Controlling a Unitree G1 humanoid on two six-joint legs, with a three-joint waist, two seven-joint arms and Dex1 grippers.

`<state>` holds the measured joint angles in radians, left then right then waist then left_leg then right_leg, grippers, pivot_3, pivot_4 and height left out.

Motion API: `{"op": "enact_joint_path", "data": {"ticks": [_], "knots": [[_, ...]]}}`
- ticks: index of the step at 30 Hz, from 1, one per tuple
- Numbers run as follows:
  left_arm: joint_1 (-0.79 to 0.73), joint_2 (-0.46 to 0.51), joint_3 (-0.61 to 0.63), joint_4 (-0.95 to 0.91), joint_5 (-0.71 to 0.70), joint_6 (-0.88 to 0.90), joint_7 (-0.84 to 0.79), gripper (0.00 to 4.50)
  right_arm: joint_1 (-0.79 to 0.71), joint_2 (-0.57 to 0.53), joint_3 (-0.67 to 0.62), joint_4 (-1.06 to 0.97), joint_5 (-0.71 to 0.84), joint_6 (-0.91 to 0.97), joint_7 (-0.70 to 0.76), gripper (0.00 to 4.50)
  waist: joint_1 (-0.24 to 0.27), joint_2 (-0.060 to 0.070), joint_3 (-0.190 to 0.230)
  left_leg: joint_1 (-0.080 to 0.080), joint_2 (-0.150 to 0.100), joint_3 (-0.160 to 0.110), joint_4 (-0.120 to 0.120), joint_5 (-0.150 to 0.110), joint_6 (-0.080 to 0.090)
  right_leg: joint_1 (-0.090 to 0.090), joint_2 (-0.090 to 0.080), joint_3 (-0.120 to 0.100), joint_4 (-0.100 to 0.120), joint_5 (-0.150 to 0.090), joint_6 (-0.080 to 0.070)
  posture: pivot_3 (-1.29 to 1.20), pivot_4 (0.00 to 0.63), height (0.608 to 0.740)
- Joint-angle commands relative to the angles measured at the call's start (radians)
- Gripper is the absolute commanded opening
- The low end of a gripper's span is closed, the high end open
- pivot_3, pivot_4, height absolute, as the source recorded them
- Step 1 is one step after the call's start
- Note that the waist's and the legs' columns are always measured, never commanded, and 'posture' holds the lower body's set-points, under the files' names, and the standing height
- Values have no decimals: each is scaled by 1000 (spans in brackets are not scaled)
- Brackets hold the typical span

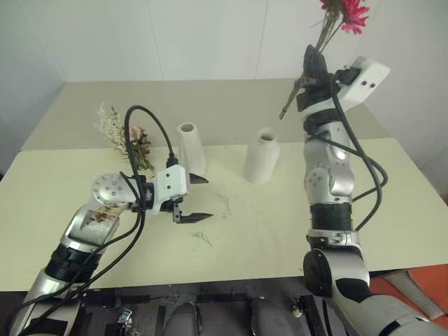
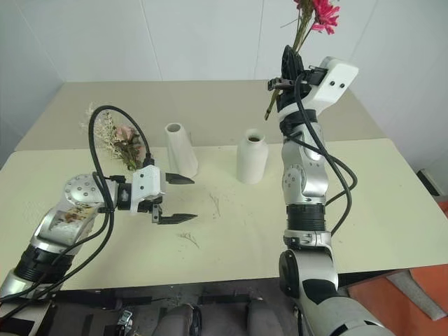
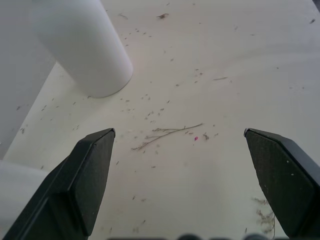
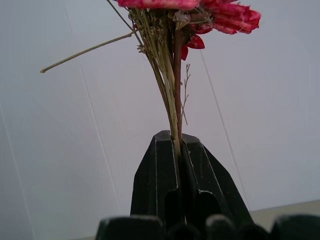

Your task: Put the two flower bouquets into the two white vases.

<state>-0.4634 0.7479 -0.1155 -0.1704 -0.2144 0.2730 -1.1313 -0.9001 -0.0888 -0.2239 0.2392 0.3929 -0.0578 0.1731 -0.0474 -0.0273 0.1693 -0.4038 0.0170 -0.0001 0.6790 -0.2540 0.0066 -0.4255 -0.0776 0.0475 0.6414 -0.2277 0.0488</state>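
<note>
My right gripper (image 1: 312,64) is raised high above the table's right half, pointing upward. It is shut on the stems of the bright pink daisy bouquet (image 1: 344,15), whose stem ends poke out below it; the wrist view shows the fingers (image 4: 165,165) clamped on the stems. The pale pink rose bouquet (image 1: 130,141) lies on the table at the left. The tall cone vase (image 1: 190,148) and the shorter bottle vase (image 1: 262,155) stand upright mid-table. My left gripper (image 1: 197,199) hovers open and holds nothing, just in front of the tall vase. A vase's base (image 3: 87,47) shows beyond its fingers.
Loose twig scraps (image 1: 203,238) and crumbs (image 3: 167,133) lie on the cream table (image 1: 392,210) near the left gripper. A seam runs across to a second table (image 1: 224,105) behind, against a white wall. The vases stand about a hand's width apart.
</note>
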Motion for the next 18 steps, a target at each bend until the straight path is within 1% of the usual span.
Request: {"op": "enact_joint_path", "data": {"ticks": [1, 5, 8, 12, 18], "knots": [[18, 28, 58, -43, -32, 11, 7, 4500, 0, 7, 11, -33, -7, -22, 10, 33, 2, 0, 0, 0, 0, 0, 0, 0, 0, 0, 0, 0, 0, 0, 0, 0, 150, 740], [31, 48, 79, -41, -35, 13, 20, 4500, 14, 16, 26, -25, -14, -34, 19, 33, 2, 0, 0, 0, 0, 0, 0, 0, 0, 0, 0, 0, 0, 0, 0, 0, 150, 740], [24, 38, 98, -43, -53, 20, 36, 4500, 25, 20, 27, -11, -17, -41, 32, 33, 2, 0, 0, 0, 0, 0, 0, 0, 0, 0, 0, 0, 0, 0, 0, 0, 150, 740], [-3, -2, 154, -69, -144, 53, 57, 4500, 34, 23, 24, 25, -25, -58, 50, 33, 2, 0, 0, 0, 0, 0, 0, 0, 0, 0, 0, 0, 0, 0, 0, 0, 150, 740], [1, 24, 162, -71, -156, 61, 51, 4500, 50, 36, 34, 56, -41, -74, 56, 33, -1, 0, 0, 0, 0, 0, 0, 0, 0, 0, 0, 0, 0, 0, 0, 0, 150, 740]]}}
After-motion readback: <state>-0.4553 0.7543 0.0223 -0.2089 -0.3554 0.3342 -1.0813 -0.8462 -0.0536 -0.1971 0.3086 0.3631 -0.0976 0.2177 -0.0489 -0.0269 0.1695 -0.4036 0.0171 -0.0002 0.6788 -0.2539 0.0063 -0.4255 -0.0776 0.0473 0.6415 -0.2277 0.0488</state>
